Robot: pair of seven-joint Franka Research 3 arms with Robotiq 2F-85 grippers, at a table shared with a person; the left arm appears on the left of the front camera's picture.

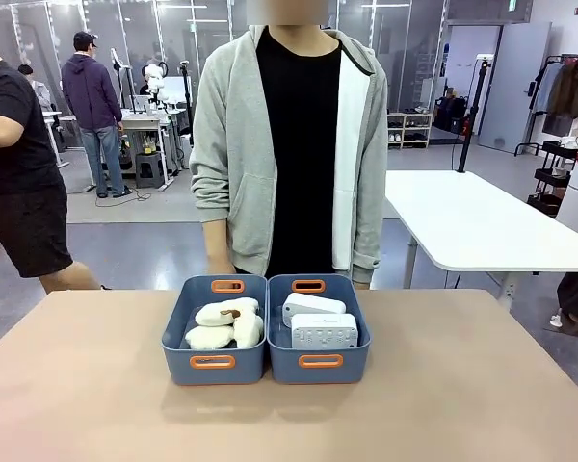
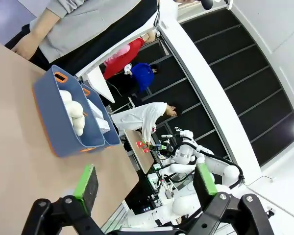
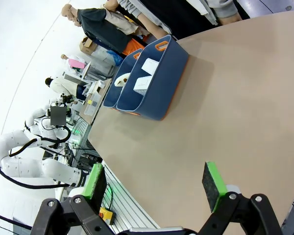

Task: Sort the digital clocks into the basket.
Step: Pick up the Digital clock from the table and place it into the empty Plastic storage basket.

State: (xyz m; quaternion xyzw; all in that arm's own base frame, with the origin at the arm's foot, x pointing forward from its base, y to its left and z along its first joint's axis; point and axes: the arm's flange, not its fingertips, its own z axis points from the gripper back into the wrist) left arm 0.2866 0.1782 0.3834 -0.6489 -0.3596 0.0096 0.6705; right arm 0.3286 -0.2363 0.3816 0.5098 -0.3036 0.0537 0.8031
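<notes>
Left gripper point(image 2: 144, 183): fingers spread wide, nothing between the green pads, held above the table point(image 2: 19, 161).
Right gripper point(image 3: 154, 182): likewise spread wide and empty, over bare tabletop well apart from the tubs.
Basket point(image 1: 319, 368): right-hand one of two joined slate-blue tubs at mid-table, orange handle slots at both short ends.
Digital clocks point(image 1: 324, 331): both lie inside the basket, the nearer one button-face up, the other point(image 1: 312, 306) just behind it.
Neighbouring tub point(image 1: 213, 368): holds cream-white plush toys point(image 1: 227, 323).
Person point(image 1: 289, 135): stands just behind the tubs in a grey hoodie.
</notes>
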